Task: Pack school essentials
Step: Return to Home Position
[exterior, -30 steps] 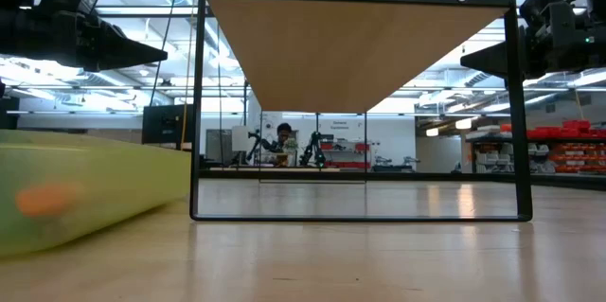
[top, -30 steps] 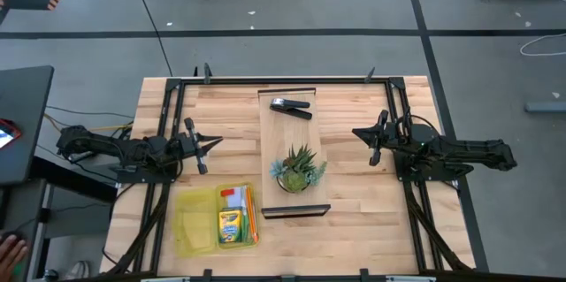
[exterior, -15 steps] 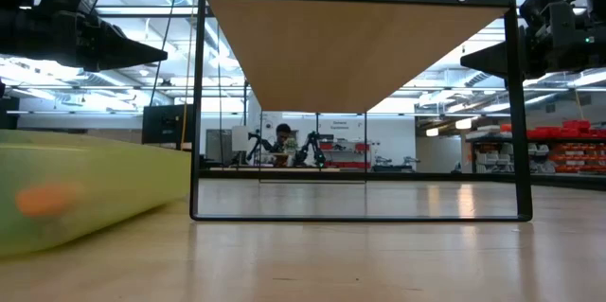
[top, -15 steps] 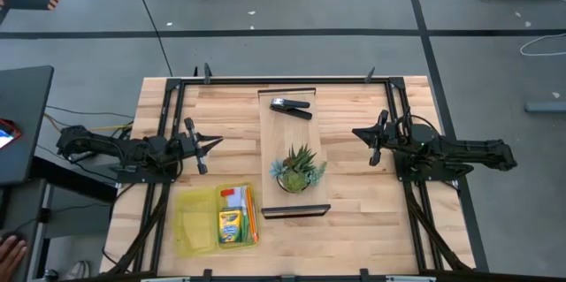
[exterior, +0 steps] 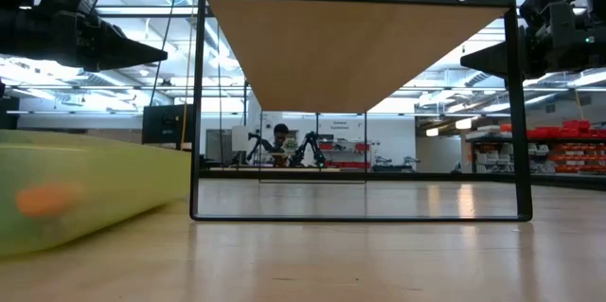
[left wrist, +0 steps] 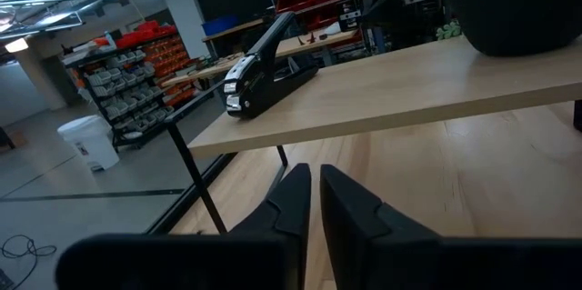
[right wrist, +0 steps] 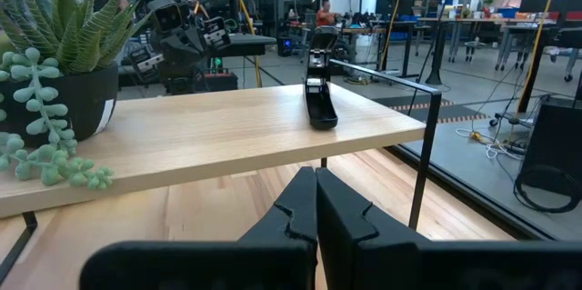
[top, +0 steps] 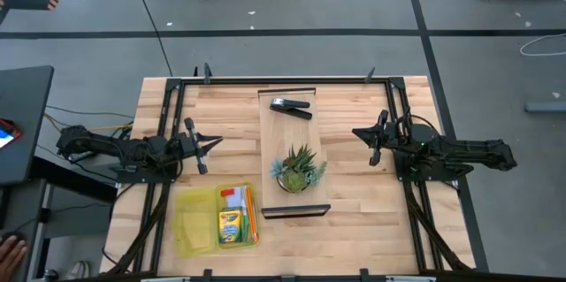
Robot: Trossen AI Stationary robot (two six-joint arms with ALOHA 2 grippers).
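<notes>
High view: crayon box [top: 231, 227] lies well apart from closed left tool [top: 216, 143] and closed right tool [top: 356, 133]

No lettering can be read anywhere — print on the crayon box [top: 232, 227] is too small.

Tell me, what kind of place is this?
Probably a robot lab or workshop: shelves of red storage bins, another robot arm on a far bench, and long work tables behind.
</notes>
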